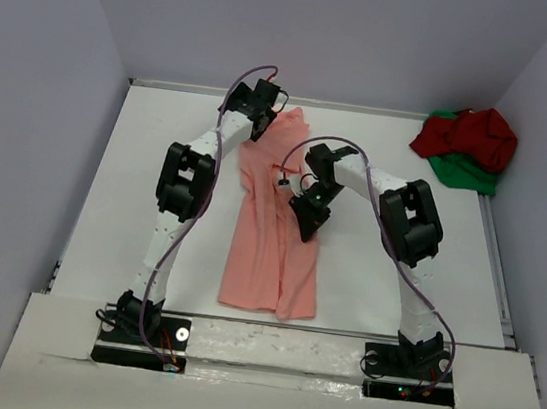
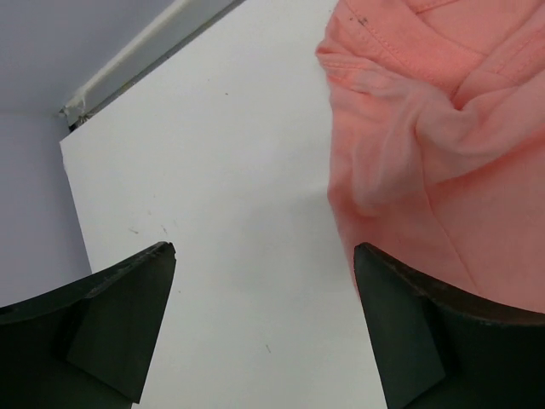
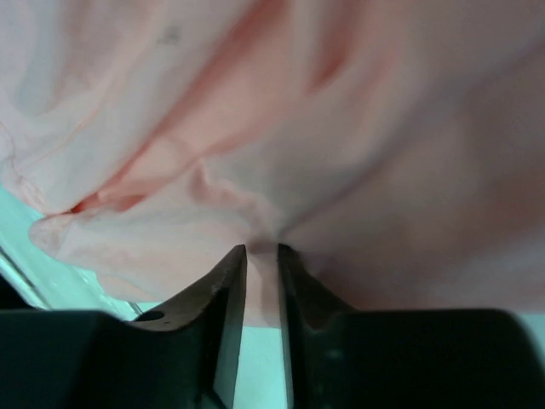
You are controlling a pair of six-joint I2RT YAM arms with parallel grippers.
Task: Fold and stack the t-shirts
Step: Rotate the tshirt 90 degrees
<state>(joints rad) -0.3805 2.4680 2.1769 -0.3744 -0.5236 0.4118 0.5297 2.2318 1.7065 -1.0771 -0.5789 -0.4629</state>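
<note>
The salmon-pink t-shirt (image 1: 273, 250) lies in a long crumpled strip down the middle of the white table (image 1: 143, 198). My left gripper (image 1: 262, 122) hovers at the shirt's far end, wide open. In the left wrist view the left gripper (image 2: 264, 249) has only bare table between its fingers, and the pink cloth (image 2: 426, 128) lies just to its right. My right gripper (image 1: 307, 219) is over the shirt's middle. Seen from the right wrist, the right gripper (image 3: 261, 249) has its jaws almost together but empty, just above the pink cloth (image 3: 298, 128). The dark red t-shirt (image 1: 469, 135) lies bunched on the bright green t-shirt (image 1: 464, 172) at the far right corner.
Grey walls close in the table on the left, back and right. A raised rail (image 2: 145, 51) runs along the far edge near my left gripper. Both arm bases stand at the near edge, on a white ledge (image 1: 274, 351).
</note>
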